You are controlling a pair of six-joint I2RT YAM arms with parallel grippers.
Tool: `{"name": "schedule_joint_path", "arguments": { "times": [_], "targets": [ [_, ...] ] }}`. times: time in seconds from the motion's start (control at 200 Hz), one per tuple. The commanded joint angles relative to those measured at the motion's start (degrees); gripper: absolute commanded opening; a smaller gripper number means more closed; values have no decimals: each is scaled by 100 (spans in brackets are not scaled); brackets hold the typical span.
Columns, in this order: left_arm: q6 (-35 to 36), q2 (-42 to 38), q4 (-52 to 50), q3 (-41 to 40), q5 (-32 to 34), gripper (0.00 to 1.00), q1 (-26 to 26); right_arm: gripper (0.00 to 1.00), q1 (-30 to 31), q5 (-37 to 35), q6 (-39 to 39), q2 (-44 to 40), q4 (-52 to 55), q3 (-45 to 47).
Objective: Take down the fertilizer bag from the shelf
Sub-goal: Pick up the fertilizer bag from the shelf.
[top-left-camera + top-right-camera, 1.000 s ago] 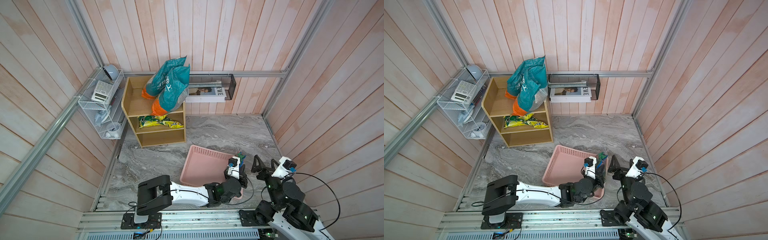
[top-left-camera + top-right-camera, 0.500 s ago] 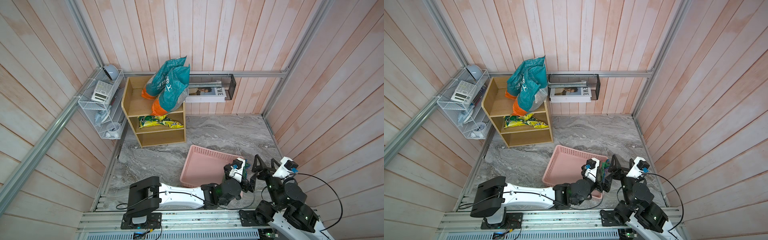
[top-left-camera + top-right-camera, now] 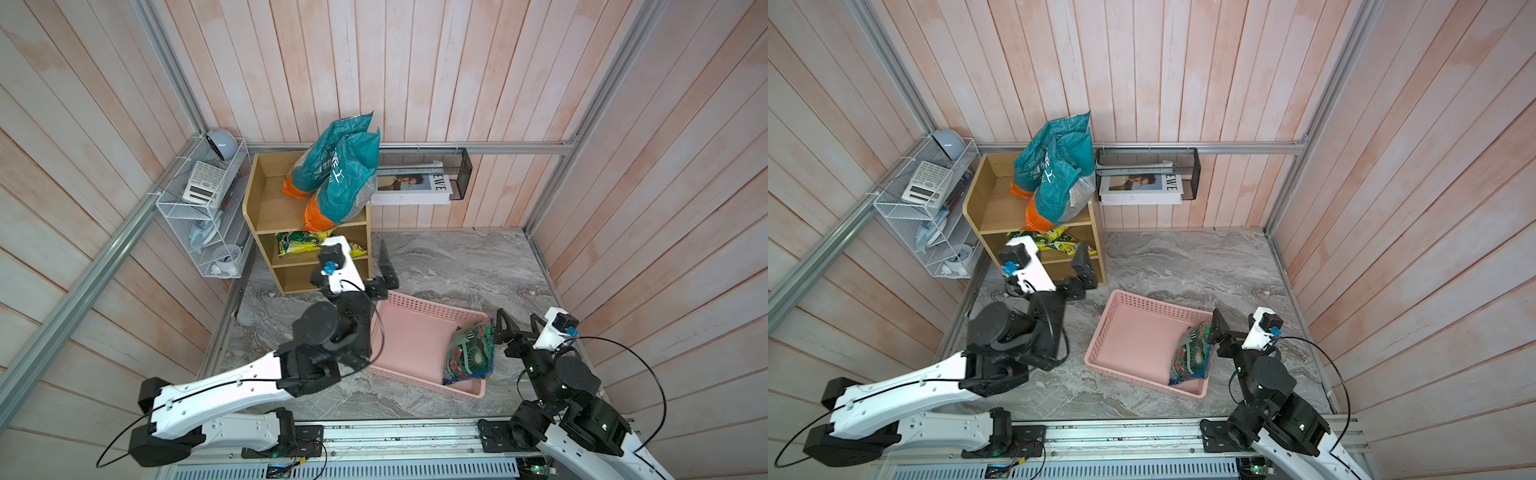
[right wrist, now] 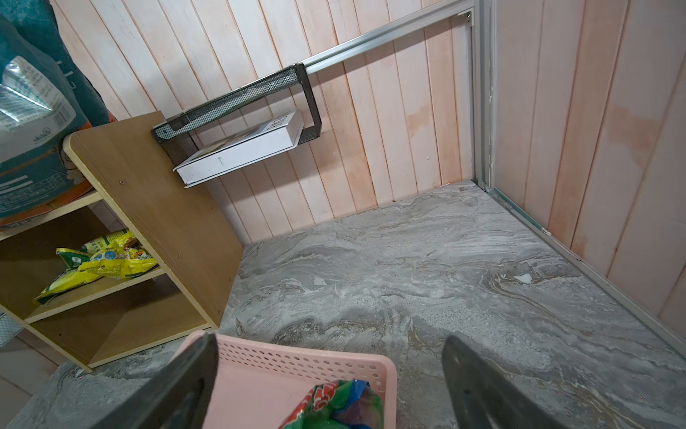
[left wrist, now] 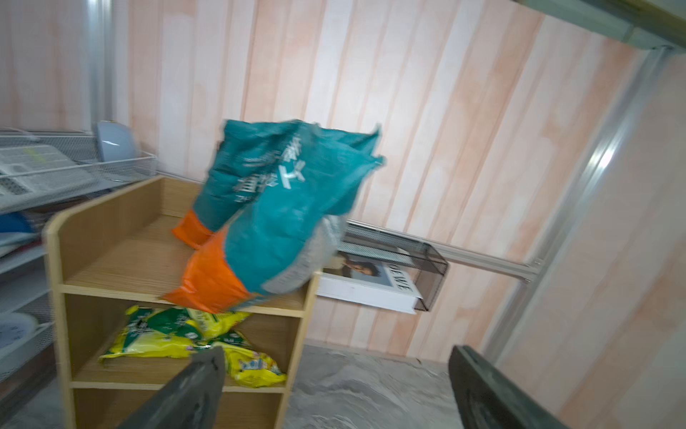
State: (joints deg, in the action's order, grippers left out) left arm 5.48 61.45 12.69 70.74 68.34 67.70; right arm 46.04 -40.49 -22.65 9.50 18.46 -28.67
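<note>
Fertilizer bag point(image 3: 341, 183) tops shelf point(image 3: 254, 199), mesh basket point(image 3: 464, 174) beside, yellow packet point(image 3: 296, 241) beneath.

The fertilizer bag point(image 3: 345, 189) is teal with an orange bottom and white lettering. It stands tilted on the top tier of the shelf point(image 3: 266, 203), its orange end jutting over the front edge, and it leans against a second bag point(image 3: 332, 145) of the same kind. The light wooden three-tier shelf stands left of centre in both top views.
</note>
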Motion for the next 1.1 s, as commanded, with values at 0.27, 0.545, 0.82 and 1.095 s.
{"name": "schedule_joint_path", "arguments": {
  "times": [0.27,0.545,0.82,1.095],
  "targets": [
    [-233,-549,-2714,934,-2628,100,-3334,98,10,232,65,-142,-105,-24],
    [348,715,-3096,1767,-4368,100,-4547,98,10,296,77,-165,-88,6],
    [637,1286,-2799,2210,-4591,100,-4837,98,10,384,103,-187,-192,63],
    [859,2034,-2977,3101,-4666,100,-4957,98,10,384,224,-159,-363,105]
  ]
}}
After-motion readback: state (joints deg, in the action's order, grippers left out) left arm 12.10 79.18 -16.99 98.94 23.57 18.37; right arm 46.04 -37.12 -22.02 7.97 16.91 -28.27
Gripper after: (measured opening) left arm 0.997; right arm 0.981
